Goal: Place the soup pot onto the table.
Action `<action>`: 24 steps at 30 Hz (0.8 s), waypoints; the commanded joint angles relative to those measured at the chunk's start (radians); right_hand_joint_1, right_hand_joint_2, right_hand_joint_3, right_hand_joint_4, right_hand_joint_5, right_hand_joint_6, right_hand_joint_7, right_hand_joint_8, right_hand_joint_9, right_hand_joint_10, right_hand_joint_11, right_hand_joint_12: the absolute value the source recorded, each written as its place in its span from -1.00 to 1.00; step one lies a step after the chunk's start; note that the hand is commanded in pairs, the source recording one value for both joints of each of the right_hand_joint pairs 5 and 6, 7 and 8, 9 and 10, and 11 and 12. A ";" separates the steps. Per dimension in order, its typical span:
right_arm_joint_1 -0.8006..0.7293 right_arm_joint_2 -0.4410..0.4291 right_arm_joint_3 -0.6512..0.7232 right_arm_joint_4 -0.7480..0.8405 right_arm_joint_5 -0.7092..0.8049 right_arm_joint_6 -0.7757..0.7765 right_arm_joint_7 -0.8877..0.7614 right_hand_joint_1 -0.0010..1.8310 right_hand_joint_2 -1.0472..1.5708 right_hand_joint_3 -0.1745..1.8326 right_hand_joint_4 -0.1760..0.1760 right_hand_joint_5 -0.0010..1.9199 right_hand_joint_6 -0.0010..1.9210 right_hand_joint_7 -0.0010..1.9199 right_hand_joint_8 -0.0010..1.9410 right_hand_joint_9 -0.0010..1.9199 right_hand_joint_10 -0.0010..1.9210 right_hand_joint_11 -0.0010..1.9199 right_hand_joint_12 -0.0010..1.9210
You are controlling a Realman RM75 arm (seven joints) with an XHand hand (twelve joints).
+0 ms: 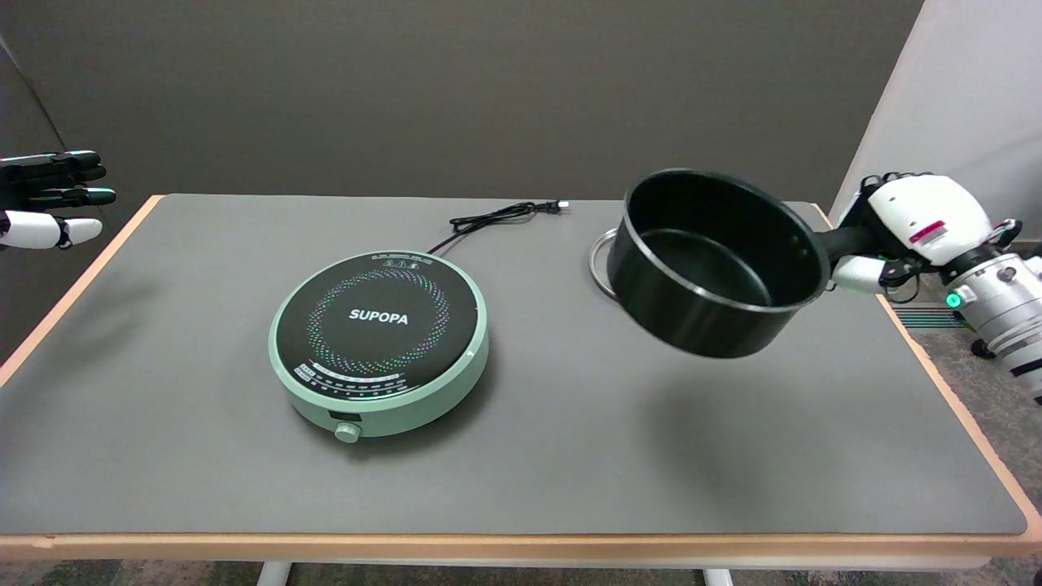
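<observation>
Black inside and out, the soup pot (710, 264) hangs in the air above the right half of the counter (570, 456), tilted so its open mouth faces up and toward the near side. Its soft shadow falls on the grey top below it, toward the near right corner. The pot is empty, with a thin bright line running round its rim. Its dark handle (847, 241) sticks out to the right, over the counter's right edge, and the right hand (912, 232) has its fingers wrapped round that handle, holding the pot up; the white arm runs off toward the lower right.

Just behind the pot, near the far edge, part of a metal ring (600, 262) lies flat on the counter, mostly hidden by the pot.

Left of the pot, near the middle of the counter, sits a round mint-green hotplate (379, 342) with a black top marked SUPOPA and a knob on its near side. Its black cord (496, 218) trails toward the far edge, the plug lying loose.
</observation>
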 commanded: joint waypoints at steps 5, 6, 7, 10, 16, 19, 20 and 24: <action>-0.002 -0.149 -0.234 0.103 -0.183 -0.191 -0.163 -0.07 0.76 0.32 -0.08 1.00 1.00 1.00 0.98 1.00 1.00 1.00 1.00; 0.006 -0.153 -0.255 0.100 -0.191 -0.223 -0.163 -0.06 0.76 0.32 -0.08 1.00 1.00 1.00 0.98 1.00 1.00 1.00 1.00; 0.011 -0.153 -0.267 0.098 -0.191 -0.246 -0.164 -0.06 0.76 0.31 -0.08 1.00 1.00 1.00 0.98 1.00 1.00 1.00 1.00; 0.025 -0.153 -0.333 0.087 -0.193 -0.344 -0.168 -0.06 0.76 0.30 -0.08 1.00 1.00 1.00 0.98 1.00 1.00 1.00 1.00; 0.018 -0.171 -0.431 0.088 -0.198 -0.523 -0.170 -0.06 0.76 0.30 -0.08 1.00 1.00 1.00 0.98 1.00 1.00 1.00 1.00; 0.003 -0.204 -0.452 0.104 -0.230 -0.590 -0.172 -0.06 0.76 0.30 -0.08 1.00 1.00 1.00 0.98 1.00 1.00 1.00 1.00; -0.003 -0.221 -0.460 0.114 -0.258 -0.611 -0.171 -0.06 0.76 0.30 -0.08 1.00 1.00 1.00 0.98 1.00 1.00 1.00 1.00; -0.021 -0.280 -0.477 0.150 -0.357 -0.660 -0.162 -0.06 0.76 0.31 -0.08 1.00 1.00 1.00 0.98 1.00 1.00 1.00 1.00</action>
